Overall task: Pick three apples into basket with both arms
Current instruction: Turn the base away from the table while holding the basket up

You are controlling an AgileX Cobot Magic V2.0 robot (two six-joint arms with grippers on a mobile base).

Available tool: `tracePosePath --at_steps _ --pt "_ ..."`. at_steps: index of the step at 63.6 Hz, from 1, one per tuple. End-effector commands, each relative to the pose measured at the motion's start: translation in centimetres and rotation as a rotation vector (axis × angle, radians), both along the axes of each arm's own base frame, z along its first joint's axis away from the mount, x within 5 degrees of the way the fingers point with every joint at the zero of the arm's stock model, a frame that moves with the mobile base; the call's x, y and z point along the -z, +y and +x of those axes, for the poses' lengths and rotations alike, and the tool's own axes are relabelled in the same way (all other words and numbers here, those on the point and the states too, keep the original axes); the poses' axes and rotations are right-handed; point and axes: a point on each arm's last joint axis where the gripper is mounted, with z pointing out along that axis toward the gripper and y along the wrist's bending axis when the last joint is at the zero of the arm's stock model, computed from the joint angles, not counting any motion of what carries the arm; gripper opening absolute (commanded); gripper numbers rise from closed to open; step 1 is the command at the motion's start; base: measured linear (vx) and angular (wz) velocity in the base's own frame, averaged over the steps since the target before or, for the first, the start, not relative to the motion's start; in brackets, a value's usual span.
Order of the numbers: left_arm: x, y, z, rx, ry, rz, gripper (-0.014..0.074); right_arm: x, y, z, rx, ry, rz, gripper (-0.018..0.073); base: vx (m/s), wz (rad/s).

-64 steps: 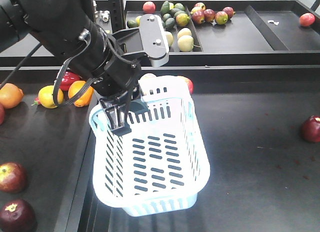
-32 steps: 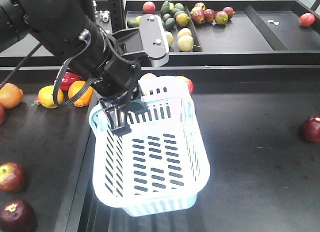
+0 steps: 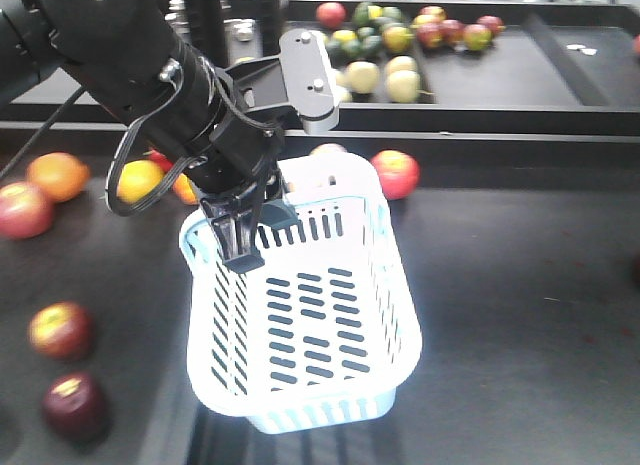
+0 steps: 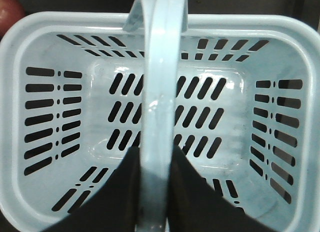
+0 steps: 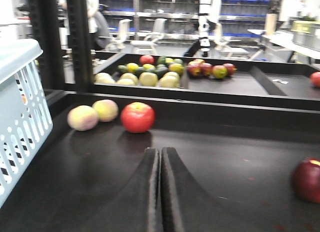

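Observation:
The pale blue basket point(image 3: 404, 295) hangs empty over the black table in the front view. My left gripper point(image 3: 238, 241) is shut on its handle point(image 4: 159, 92), which runs between the two black fingers point(image 4: 131, 192) in the left wrist view point(image 4: 156, 156). A dark maroon apple point(image 3: 75, 405) and a red apple with yellowish flecks point(image 3: 62, 330) lie on the table at the lower left, both blurred. Another dark red apple point(image 5: 306, 179) lies to the right of my right gripper point(image 5: 160, 152), which is shut on nothing just above the table. The basket's side point(image 5: 20, 117) is at its far left.
A red apple point(image 3: 22, 209) and oranges point(image 3: 58, 175) lie at the far left. A lighter red apple point(image 3: 395, 173) and pale fruits point(image 5: 83, 117) sit behind the basket by the raised table edge point(image 3: 480, 145). A back tray point(image 3: 470, 80) holds several mixed fruits.
The table and its fruit have slid to the right in the front view and blurred. The basket and my left gripper keep the same place in the picture.

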Motion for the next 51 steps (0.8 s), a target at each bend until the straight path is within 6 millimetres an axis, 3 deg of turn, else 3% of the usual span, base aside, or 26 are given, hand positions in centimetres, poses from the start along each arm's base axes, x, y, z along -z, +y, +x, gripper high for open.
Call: tracePosePath --at_steps 1,51 --pt "-2.76 0.47 -1.14 -0.006 -0.068 -0.082 -0.0006 -0.58 0.01 -0.08 -0.001 -0.081 0.0 -0.0009 -0.08 0.34" --pt "-2.76 0.47 -1.14 -0.006 -0.068 -0.082 -0.0006 -0.58 0.01 -0.08 -0.001 -0.081 0.0 -0.0009 -0.12 0.52"
